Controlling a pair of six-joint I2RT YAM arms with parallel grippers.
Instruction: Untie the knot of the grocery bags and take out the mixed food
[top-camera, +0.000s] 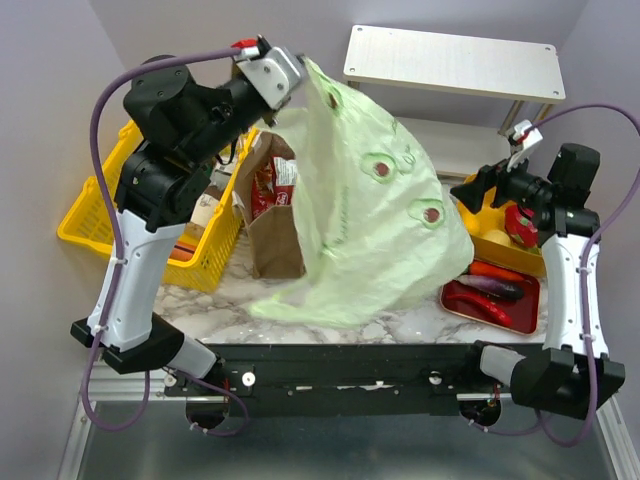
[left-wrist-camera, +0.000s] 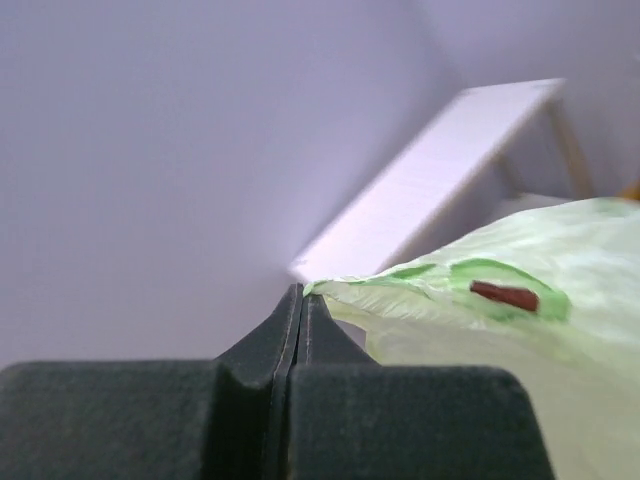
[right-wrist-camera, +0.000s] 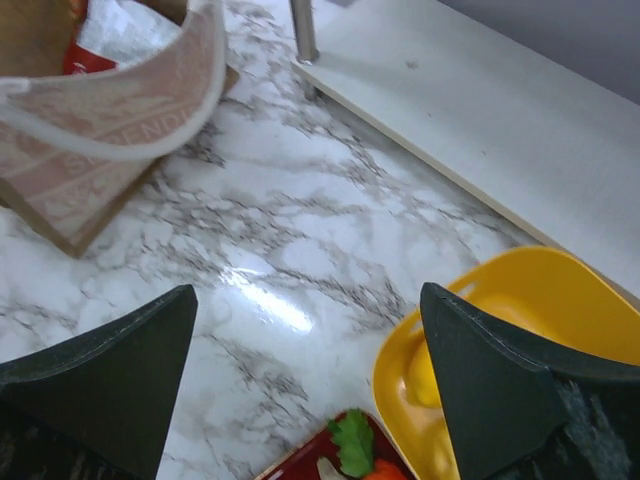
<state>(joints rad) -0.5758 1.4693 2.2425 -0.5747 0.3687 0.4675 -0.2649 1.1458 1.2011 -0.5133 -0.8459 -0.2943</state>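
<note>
My left gripper (top-camera: 292, 78) is raised high at the back left, shut on a top edge of the pale green plastic bag (top-camera: 370, 210), which hangs from it in a wide sheet down to the table. In the left wrist view the closed fingertips (left-wrist-camera: 301, 292) pinch the green film (left-wrist-camera: 480, 320). The knot is out of view. Left of it stands the brown paper bag (top-camera: 270, 225), open, with red snack packets (top-camera: 272, 190) inside. My right gripper (top-camera: 468, 192) (right-wrist-camera: 308, 300) hangs open and empty over the marble, beside a yellow bowl (right-wrist-camera: 520, 300).
A yellow mesh basket (top-camera: 150, 220) stands at the left under my left arm. At the right, a red tray (top-camera: 520, 310) holds a carrot, an eggplant and a chili. A yellow fruit (right-wrist-camera: 425, 375) lies in the bowl. A white shelf (top-camera: 455, 65) stands at the back.
</note>
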